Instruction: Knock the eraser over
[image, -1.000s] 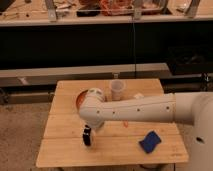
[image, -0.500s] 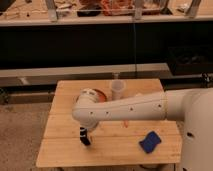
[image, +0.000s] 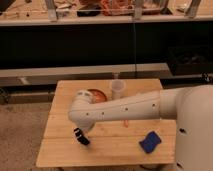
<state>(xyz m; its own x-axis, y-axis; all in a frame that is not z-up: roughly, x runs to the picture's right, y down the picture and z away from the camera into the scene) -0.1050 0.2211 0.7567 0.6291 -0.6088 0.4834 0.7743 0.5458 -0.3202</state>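
Jaws (image: 81, 137) low near orange bowl (image: 96, 95)

White arm (image: 125, 108) stretched leftward, elbow bent, forearm angled down; dark hand (image: 81, 136) low, pointing downward.

A robotics lab or workshop is suggested. At 12 o'clock a long workbench (image: 100, 21) is seen, loaded with tangled orange clutter (image: 117, 6) and framed by metal posts (image: 50, 10), with a cable (image: 135, 45) hung down its dark front. At 3 o'clock a black crate (image: 190, 60) is stored on a lower ledge. A speckled hard floor (image: 20, 130) is shown at 9 o'clock. At the centre a plain wooden table (image: 60, 150) is set, over which a white robot arm (image: 130, 107) is reached; its gripper (image: 81, 136) is held low toward 7 o'clock.
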